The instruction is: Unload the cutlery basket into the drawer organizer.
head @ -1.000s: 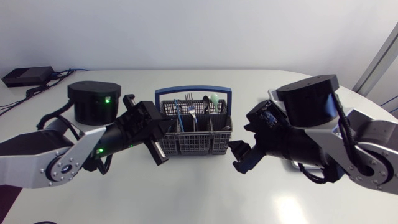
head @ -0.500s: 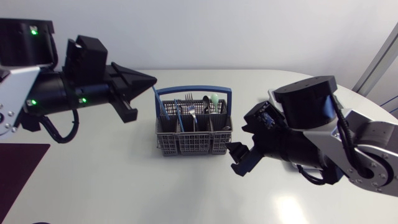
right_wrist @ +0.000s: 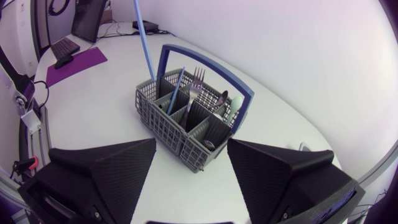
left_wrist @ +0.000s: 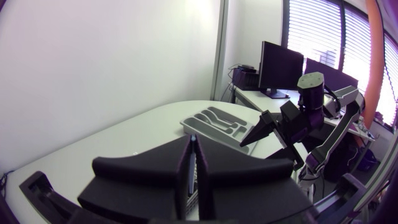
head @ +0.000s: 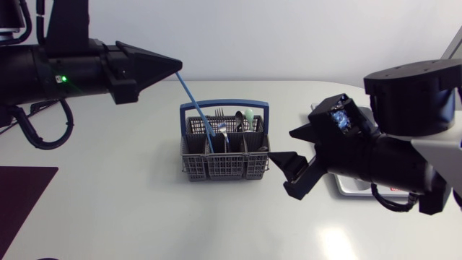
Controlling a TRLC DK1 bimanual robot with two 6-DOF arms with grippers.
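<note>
Now my left jaws pinch a thin blue rod slanting out of the grey mesh cutlery basket; right jaws spread beside it.

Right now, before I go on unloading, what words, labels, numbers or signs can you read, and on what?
No text can be read in any view.
Basket: no label shows.
Blue stick held in the left gripper: plain, no print.
Organizer: no marking shows.
Left arm: only a green light, no text.
</note>
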